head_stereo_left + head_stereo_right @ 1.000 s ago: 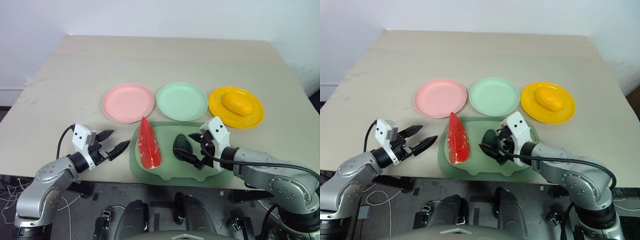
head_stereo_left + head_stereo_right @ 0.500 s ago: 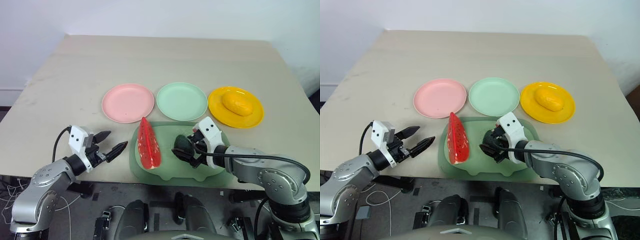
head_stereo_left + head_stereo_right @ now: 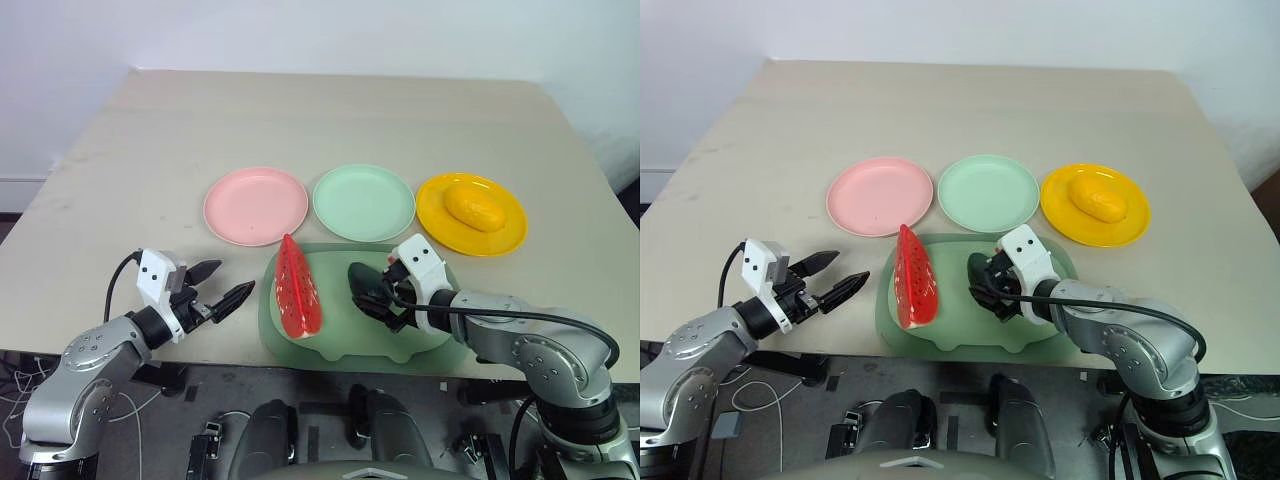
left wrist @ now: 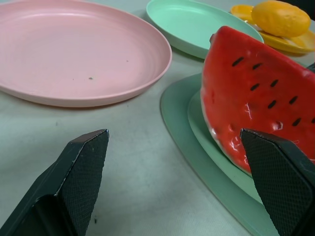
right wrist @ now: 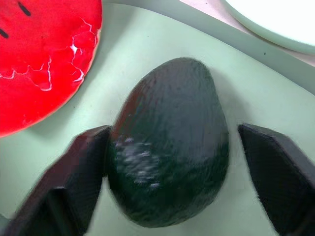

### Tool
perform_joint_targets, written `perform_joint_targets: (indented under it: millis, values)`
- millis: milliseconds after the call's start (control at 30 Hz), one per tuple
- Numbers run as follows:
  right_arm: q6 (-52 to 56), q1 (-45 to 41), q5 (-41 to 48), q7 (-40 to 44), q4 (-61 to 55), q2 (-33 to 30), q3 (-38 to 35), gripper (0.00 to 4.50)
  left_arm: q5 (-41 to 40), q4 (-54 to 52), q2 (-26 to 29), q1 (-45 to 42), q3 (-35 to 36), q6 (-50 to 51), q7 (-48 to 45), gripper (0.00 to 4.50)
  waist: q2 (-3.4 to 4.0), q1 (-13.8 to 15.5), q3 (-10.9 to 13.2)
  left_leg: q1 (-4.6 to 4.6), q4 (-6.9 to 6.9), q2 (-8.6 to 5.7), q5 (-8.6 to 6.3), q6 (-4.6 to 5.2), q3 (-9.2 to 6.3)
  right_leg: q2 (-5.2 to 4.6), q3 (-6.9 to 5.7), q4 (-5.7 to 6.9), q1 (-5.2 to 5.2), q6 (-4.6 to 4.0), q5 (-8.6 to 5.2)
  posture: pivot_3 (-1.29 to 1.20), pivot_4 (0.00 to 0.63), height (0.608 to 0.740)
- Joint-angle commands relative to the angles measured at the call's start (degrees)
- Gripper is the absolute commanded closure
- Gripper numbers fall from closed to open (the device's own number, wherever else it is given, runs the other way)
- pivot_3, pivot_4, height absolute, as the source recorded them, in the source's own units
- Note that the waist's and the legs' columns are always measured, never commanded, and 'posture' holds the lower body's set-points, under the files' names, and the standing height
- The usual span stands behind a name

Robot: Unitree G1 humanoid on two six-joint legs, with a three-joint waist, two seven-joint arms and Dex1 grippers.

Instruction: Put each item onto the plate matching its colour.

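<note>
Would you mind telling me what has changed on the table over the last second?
The right gripper has moved in around the avocado on the tray, its fingers now closing on either side; a gap remains on one side, so a grip isn't certain. The left gripper, watermelon wedge, yellow fruit and three plates stayed put.

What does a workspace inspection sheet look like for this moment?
Surface: beige table, bare apart from the job's things.
Job's things: yellow fruit on yellow plate; pink plate and mint plate empty; watermelon wedge and avocado on the green tray.
Clutter: nothing seen.
Grippers: left gripper open, empty, over the table beside the tray; right gripper straddles the avocado, one finger against it, a gap at the other.
Cables: black cable at the left wrist; another along the right arm.
Surroundings: white wall.
</note>
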Motion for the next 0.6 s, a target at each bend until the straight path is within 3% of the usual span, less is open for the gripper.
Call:
perform_joint_targets:
  millis: [33, 267, 467, 600]
  values:
    - [-0.52, -1.47, -0.89, 1.10, -0.71, 0.35, -0.75, 1.43, -0.41, -1.26, 0.04, -0.37, 0.92, -0.94, 0.05, 0.00, 0.00, 0.01, 0.00, 0.00, 0.00, 0.00, 0.00, 0.00, 0.00, 0.00, 0.00, 0.00, 0.00, 0.00, 0.00, 0.00, 0.150, 0.740]
    - [-7.28, -12.16, -3.71, 4.52, 6.64, 1.16, -4.30, 1.43, -0.36, -1.33, -0.17, -0.48, 0.88, -1.02, 0.27, 0.00, 0.02, -0.20, 0.02, -0.01, 0.00, 0.00, 0.00, 0.00, 0.02, 0.01, 0.00, 0.01, -0.03, 0.00, 0.00, 0.00, 0.150, 0.740]
    - [-26.53, -22.38, -21.42, 10.90, 30.50, 0.35, 8.77, 1.43, 0.19, -0.97, -0.82, -1.85, -0.26, -1.18, 0.77, 0.00, 0.02, -0.34, 0.01, -0.01, -0.03, -0.06, 0.00, 0.00, 0.03, 0.01, -0.01, 0.01, -0.02, -0.01, 0.01, 0.00, 0.150, 0.740]
    - [-36.15, -24.57, -27.45, 14.48, 43.06, 2.27, 10.44, 1.43, 0.30, -2.27, -1.29, -1.55, 0.01, -0.84, 2.08, 0.00, 0.03, -0.41, 0.02, -0.03, -0.04, -0.08, 0.01, 0.00, 0.04, 0.02, -0.01, 0.01, -0.03, 0.17, 0.11, 0.00, 0.150, 0.740]
